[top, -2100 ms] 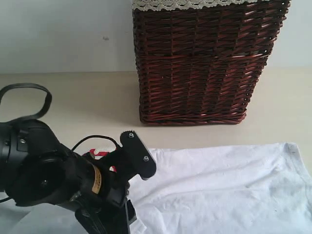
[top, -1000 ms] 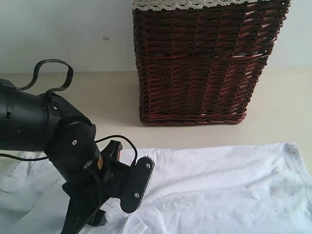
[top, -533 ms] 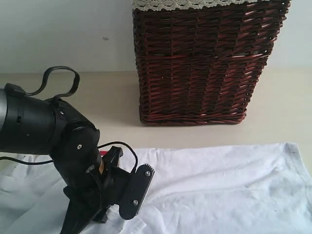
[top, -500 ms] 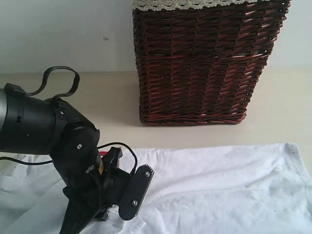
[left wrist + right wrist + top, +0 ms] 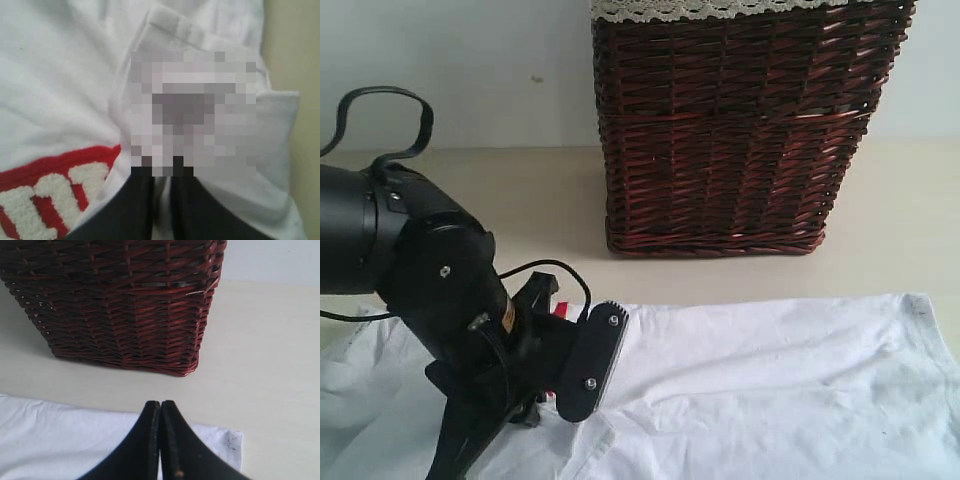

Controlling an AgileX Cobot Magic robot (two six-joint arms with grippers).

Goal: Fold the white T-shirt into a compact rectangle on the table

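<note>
- The white T-shirt (image 5: 770, 380) lay flat along the counter's (image 5: 520, 200) near edge. Its long axis ran left to right, and its lower part ran out of the exterior view.
- Its red-outlined lettering (image 5: 45, 190) sat at the left end, under the left arm (image 5: 430, 280). A square corner marked the right end.
- A wicker basket (image 5: 730, 130) stood at the counter's far edge. A bare strip of counter lay between it and the shirt's far edge, and open counter lay on either side of the basket.
- The left fingers (image 5: 137, 207) were nearly closed, pinching a fold of shirt beside the lettering.
- The right fingers (image 5: 154, 440) were clenched on nothing, over the shirt's far edge near that corner.
</note>
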